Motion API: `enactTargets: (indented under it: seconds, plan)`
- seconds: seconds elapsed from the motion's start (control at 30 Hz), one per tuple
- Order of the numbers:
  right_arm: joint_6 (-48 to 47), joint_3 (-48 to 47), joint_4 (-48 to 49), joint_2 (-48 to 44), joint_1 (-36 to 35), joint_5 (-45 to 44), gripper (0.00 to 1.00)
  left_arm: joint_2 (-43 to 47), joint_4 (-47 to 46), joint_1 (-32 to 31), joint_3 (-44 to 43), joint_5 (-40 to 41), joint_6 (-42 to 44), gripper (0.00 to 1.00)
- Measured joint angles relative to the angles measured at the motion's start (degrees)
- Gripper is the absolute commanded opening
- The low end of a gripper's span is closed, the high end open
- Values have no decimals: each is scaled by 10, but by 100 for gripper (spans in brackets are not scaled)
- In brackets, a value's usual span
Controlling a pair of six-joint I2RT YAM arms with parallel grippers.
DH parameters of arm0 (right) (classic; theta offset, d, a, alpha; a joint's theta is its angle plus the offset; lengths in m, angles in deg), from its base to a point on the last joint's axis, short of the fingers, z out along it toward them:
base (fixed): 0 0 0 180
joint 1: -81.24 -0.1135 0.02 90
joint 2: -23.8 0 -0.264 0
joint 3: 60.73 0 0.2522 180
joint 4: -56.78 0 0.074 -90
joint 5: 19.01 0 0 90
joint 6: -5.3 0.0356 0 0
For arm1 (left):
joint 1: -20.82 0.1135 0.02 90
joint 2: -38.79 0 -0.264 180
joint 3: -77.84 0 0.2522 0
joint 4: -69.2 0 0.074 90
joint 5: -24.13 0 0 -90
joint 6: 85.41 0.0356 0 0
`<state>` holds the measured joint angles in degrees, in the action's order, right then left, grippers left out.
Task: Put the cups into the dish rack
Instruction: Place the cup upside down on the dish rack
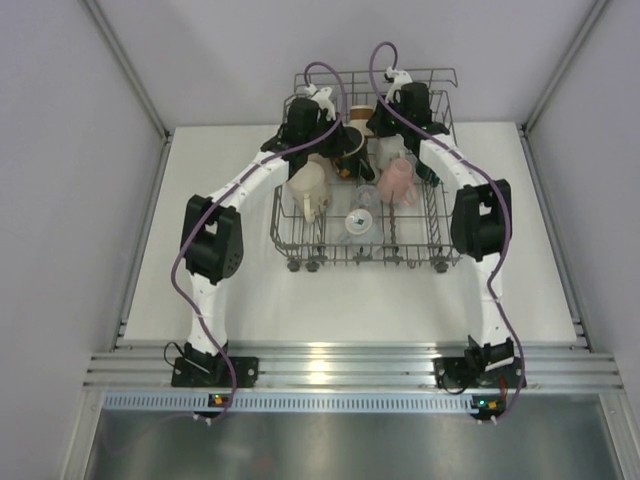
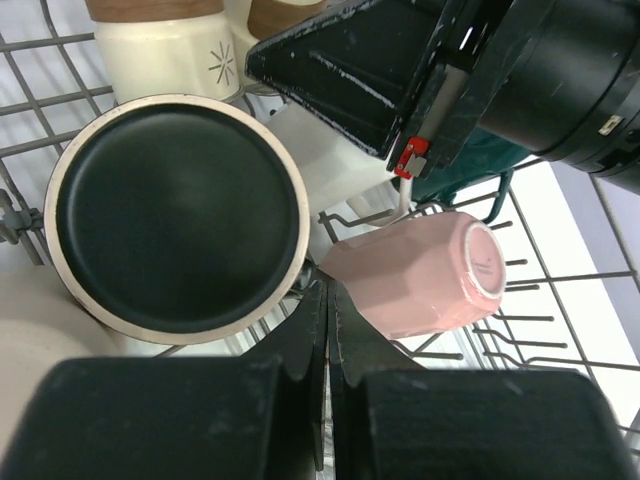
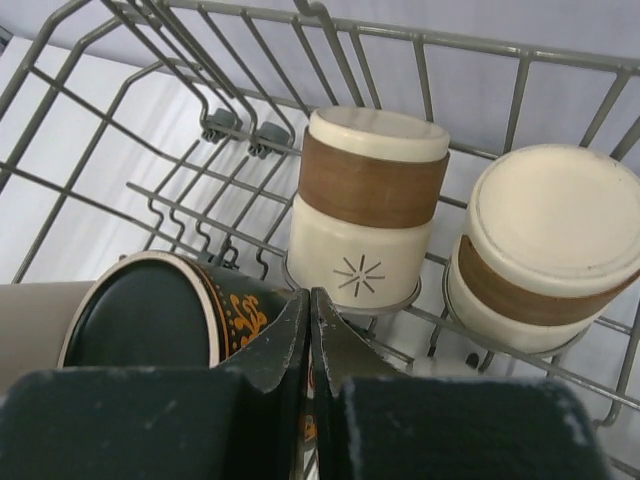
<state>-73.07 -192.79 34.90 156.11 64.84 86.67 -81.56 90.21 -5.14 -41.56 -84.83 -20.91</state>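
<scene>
The grey wire dish rack [image 1: 372, 256] sits mid-table with several cups in it. In the left wrist view, my left gripper [image 2: 328, 292] is shut with nothing in it, between an upturned black cup with a tan rim [image 2: 175, 215] and a pink cup [image 2: 420, 272] lying on its side. In the right wrist view, my right gripper [image 3: 308, 300] is also shut and empty. It hangs just above a black cup with orange pattern [image 3: 165, 310], in front of two upturned brown-banded cream cups [image 3: 368, 205] [image 3: 545, 245]. A cream mug [image 1: 307, 190] and a clear cup [image 1: 360, 222] stand nearer the front.
The rack's wire walls [image 3: 470, 45] and upright tines [image 2: 560, 300] surround both grippers. The right gripper's black body [image 2: 400, 70] hangs close above the left gripper's area. White tabletop [image 1: 330, 310] lies in front of the rack, and grey walls flank the table.
</scene>
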Motion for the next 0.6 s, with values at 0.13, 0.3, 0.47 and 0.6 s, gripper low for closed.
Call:
enactTargets:
  seconds: [0.13, 0.3, 0.47, 0.6]
  plan:
    - [-2, -29, 6, 22, 0, 0, 0, -15, 5, 0, -13, 17, 3, 0]
    - [-31, -37, 13, 30, -1, -12, 0, -42, 7, -1, -41, 26, 3, 0]
    - [-92, -46, 11, 33, -2, -24, 0, -54, 8, -1, -53, 39, 2, 0]
    - [-138, -52, 9, 33, -6, -25, 0, -58, 10, -1, -56, 53, 1, 0]
